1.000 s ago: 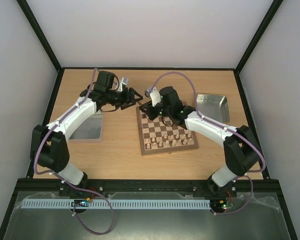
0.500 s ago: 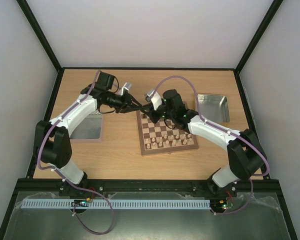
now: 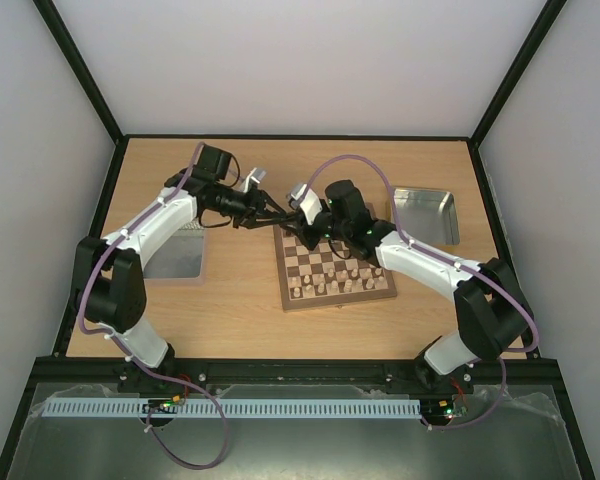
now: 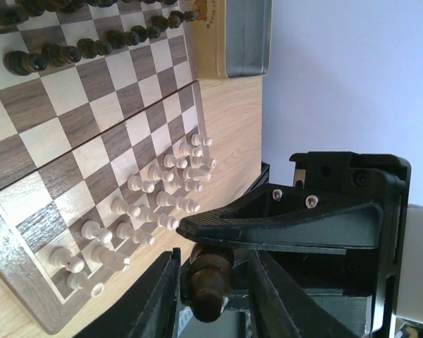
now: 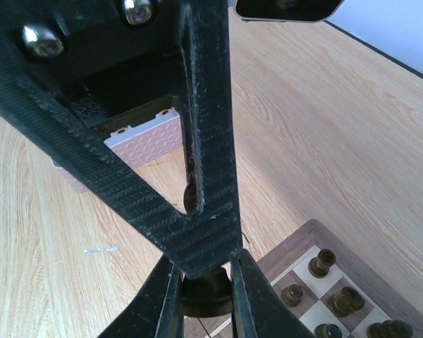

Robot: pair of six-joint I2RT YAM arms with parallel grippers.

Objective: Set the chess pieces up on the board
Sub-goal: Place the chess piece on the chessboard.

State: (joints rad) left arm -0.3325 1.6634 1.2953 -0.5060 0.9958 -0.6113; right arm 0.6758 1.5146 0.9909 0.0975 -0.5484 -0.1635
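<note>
Spanning the workspace, the wooden table [image 3: 230,310] carries the board [image 3: 320,262] a little right of centre. A pale pink plastic tray and a shiny metal one flank it: the left tray [image 3: 170,262] lies partly under the left arm [image 3: 150,225], and the right tray [image 3: 425,212] sits apart beyond the board's far right corner. The right arm [image 3: 420,260] reaches diagonally across the board's far side.

Both arms meet at the board's far left corner, where the left hand [image 3: 277,212] and right hand [image 3: 298,220] come tip to tip and cross at an angle.

The right hand [image 5: 206,282] is clamped on one dark brown chess piece [image 5: 206,294], its two fingers pressed against the piece's sides. The board's corner is just beside and below it.

In the left wrist view, the left hand [image 4: 215,257] has its fingers partly apart on either side of that same piece [image 4: 206,282]. One finger is close against it and a dark gap shows at the other. One finger of the right hand crosses just above the piece.

On the board, the other dark pieces [image 4: 92,46] stand in rows along the far edge, some hidden under the right arm. The pale pieces [image 3: 330,283] fill the two near rows, and the middle squares between them are bare.
</note>
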